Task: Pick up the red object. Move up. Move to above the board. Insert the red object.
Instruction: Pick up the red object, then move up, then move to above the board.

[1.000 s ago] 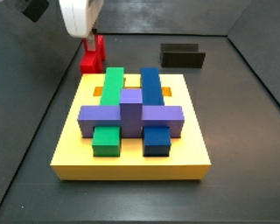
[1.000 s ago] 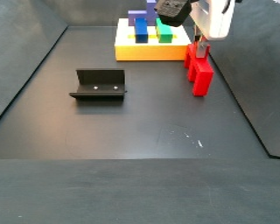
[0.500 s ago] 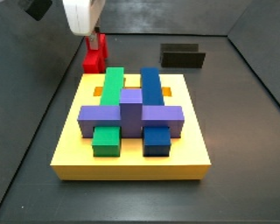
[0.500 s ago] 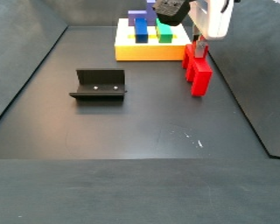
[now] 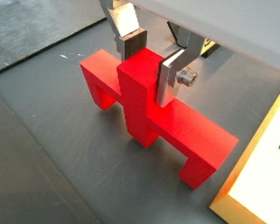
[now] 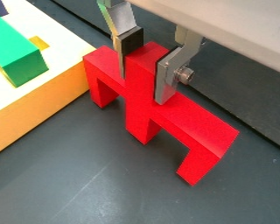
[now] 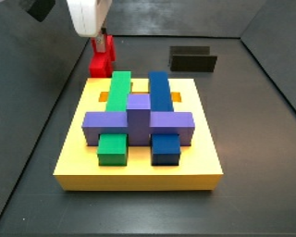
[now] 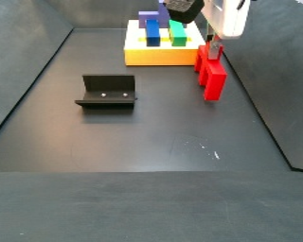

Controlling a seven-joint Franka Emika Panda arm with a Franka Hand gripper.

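Observation:
The red object (image 7: 101, 63) stands on edge beside the far left corner of the yellow board (image 7: 138, 172); it also shows in a side view (image 8: 212, 77). My gripper (image 7: 103, 42) hangs over it from above. In both wrist views the gripper (image 5: 149, 66) (image 6: 146, 66) is shut on the raised centre ridge of the red object (image 5: 171, 127) (image 6: 171, 127), with a pad pressed on each side. The board carries green (image 7: 118, 88), blue (image 7: 159, 88) and purple (image 7: 138, 120) blocks. I cannot tell whether the legs still touch the floor.
The dark fixture (image 7: 192, 60) stands behind the board on the right; a side view shows it in the open floor (image 8: 106, 91). The board's yellow edge (image 6: 25, 114) lies close to the red object. Dark walls ring the floor.
The gripper and the red object have shifted slightly upward in both side views.

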